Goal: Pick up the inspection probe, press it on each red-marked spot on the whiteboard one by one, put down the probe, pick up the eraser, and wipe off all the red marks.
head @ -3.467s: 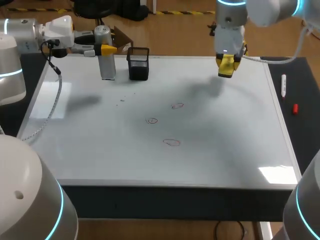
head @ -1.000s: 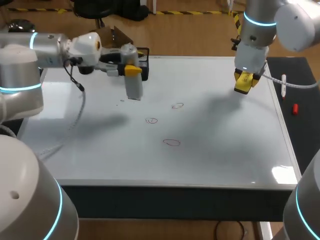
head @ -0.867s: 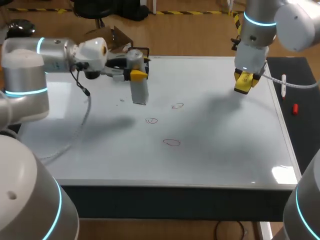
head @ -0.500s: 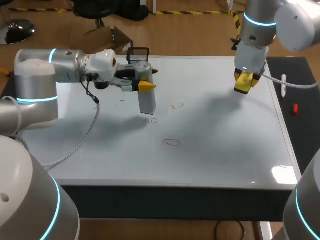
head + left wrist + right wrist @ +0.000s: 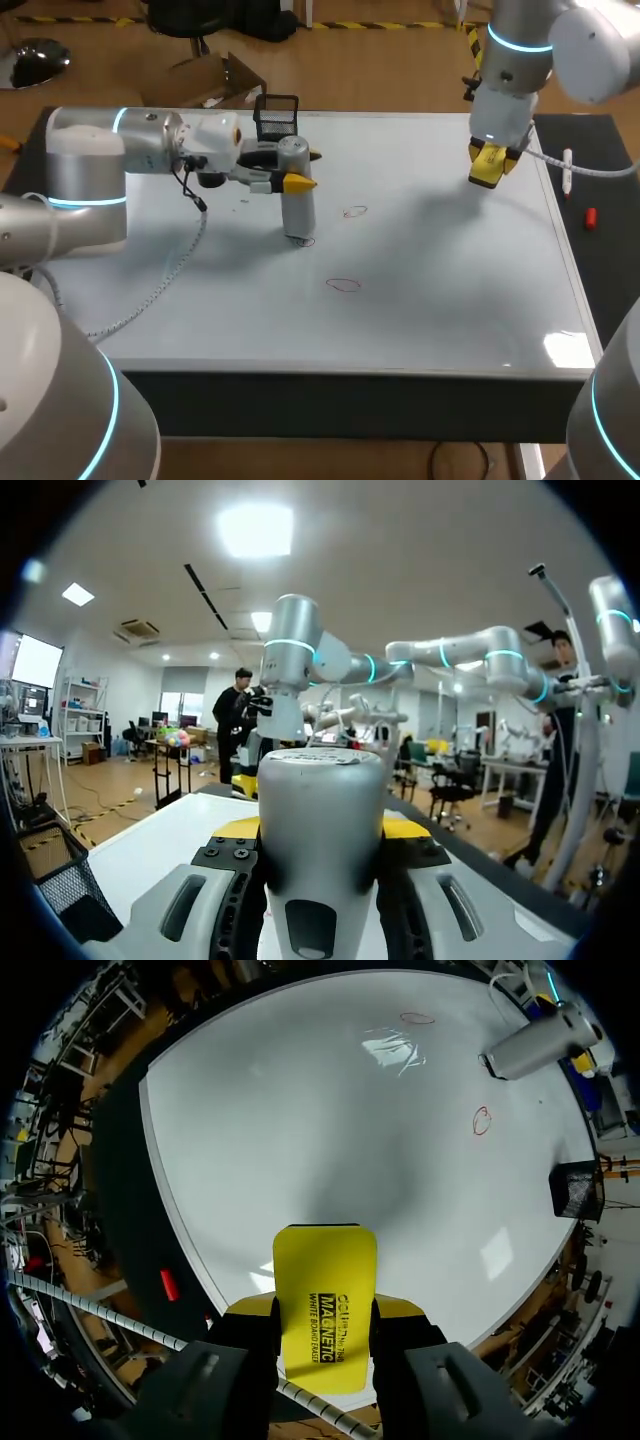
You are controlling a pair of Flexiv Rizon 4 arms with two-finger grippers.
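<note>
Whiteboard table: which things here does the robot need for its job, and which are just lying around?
Needed: grey cylindrical probe, yellow rectangular eraser, red drawn marks, white whiteboard.
Lying about: black mesh basket, white marker pen, small red piece.

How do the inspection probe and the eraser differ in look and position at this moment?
The probe is a grey cylinder; the eraser is a flat yellow block. The probe stands upright with its lower end down on the whiteboard; the eraser hangs above the board's far right part, off its surface. Both are clamped between jaws: the probe in the left gripper, the eraser in the right gripper.
</note>
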